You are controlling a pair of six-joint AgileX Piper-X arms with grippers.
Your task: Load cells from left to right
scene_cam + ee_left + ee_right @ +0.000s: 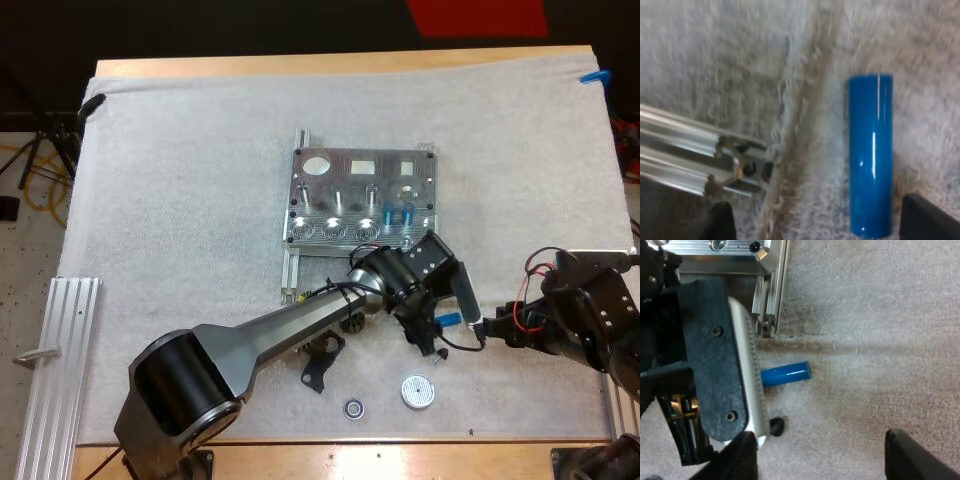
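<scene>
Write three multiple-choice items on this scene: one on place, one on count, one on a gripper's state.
1. Where does the loose blue cylinder lie? A in the fixture; B on the mat; C on a towel.
2. How many standing cylinders does the fixture hold? A none; B two; C five.
3. The left gripper is: A open; B shut on the cylinder; C shut on nothing.
Key: 1 B, it lies flat on the white pile; 2 B, two stand at the fixture's right; 3 A, its fingers stand apart, clear of the cylinder.
</scene>
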